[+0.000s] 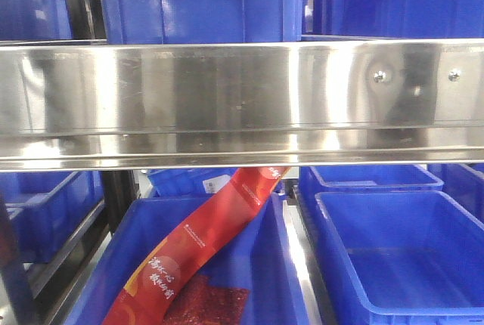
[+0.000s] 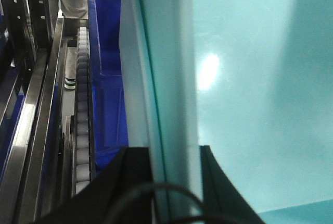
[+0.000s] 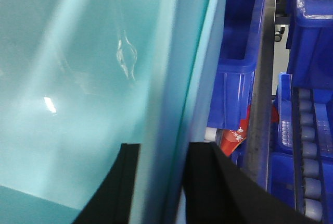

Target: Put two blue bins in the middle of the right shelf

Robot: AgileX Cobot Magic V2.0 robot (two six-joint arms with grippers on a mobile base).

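The blue bin sits above the steel shelf rail — the wrist cameras see close the pale teal walls of another object. The left gripper clamps one wall's rim, the right gripper the opposite. Below lie a red packet and more bins.

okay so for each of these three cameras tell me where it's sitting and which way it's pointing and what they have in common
Exterior front-facing: sits level with a steel shelf rail, facing into the rack; blue bins above, a red packet in a bin below. No robot parts show.
Left wrist-mounted: rides behind the left gripper, whose dark fingers straddle a teal bin wall; roller track on the left.
Right wrist-mounted: rides behind the right gripper, fingers straddling a teal wall; blue bins to the right.
Shared: right wrist and front views both show the red packet.
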